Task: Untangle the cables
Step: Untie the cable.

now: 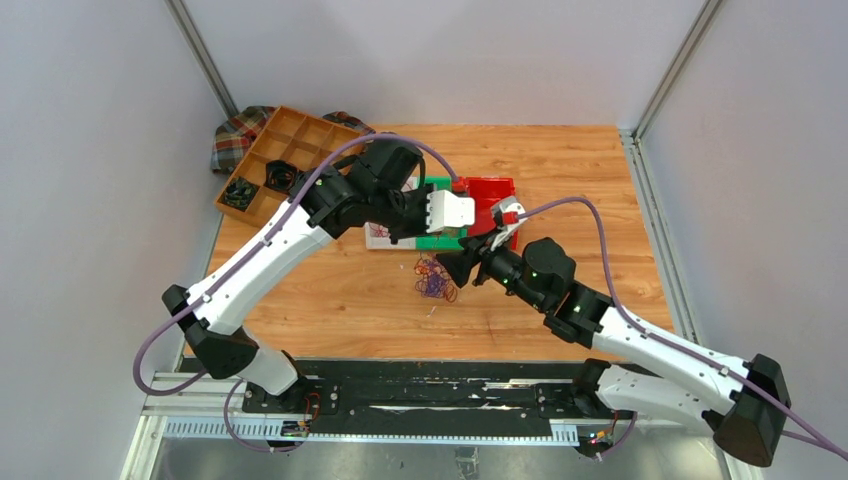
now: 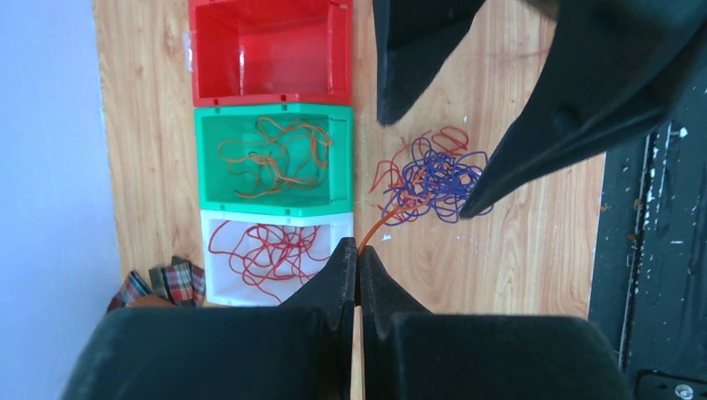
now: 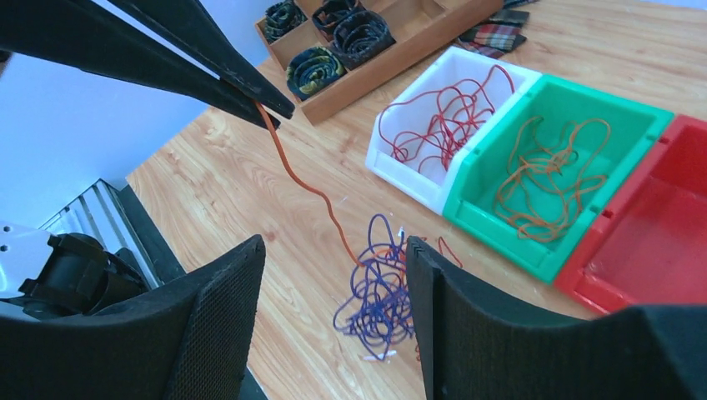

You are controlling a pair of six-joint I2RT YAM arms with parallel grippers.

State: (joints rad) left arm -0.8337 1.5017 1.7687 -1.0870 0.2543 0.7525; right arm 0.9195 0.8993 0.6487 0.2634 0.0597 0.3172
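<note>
Plaid cloth (image 1: 238, 135) is bunched at the far-left corner of the wood table (image 1: 600, 200), touching a wooden tray (image 1: 300, 135) with divided cells. Black coils (image 1: 240, 193) sit in the cells at its near-left end.

Left gripper (image 2: 357, 250): jaws pressed together, clamped on one orange wire (image 3: 310, 185). Tips are raised off the table and, in the wrist view, line up just beside the white bin's wall. The wire comes out of the tips and drops in a loose wavy line into the cables (image 3: 379, 292).

Three plastic bins in a row, walls touching: white bin (image 2: 275, 218), green bin (image 2: 275, 109), red bin (image 2: 271, 50). The white one holds red wires (image 2: 267, 250) in loose loops. The green one holds orange wires (image 2: 271, 158), equally loose.

The cables are a small tangled clump lying on bare table on the arms' side of the bins. They are near the green and white bins but apart from both. Mostly purple, with a few red and orange strands mixed in. Red loops stick out on the side facing the bins.

Right gripper (image 3: 333, 246): fingers wide apart, nothing between them. It sits above the clump, pointed nearly level. In its own wrist view the purple tangle shows in the gap between the two fingers. In the left wrist view one fingertip lies at the clump's outer edge. It doesn't touch the strands.
</note>
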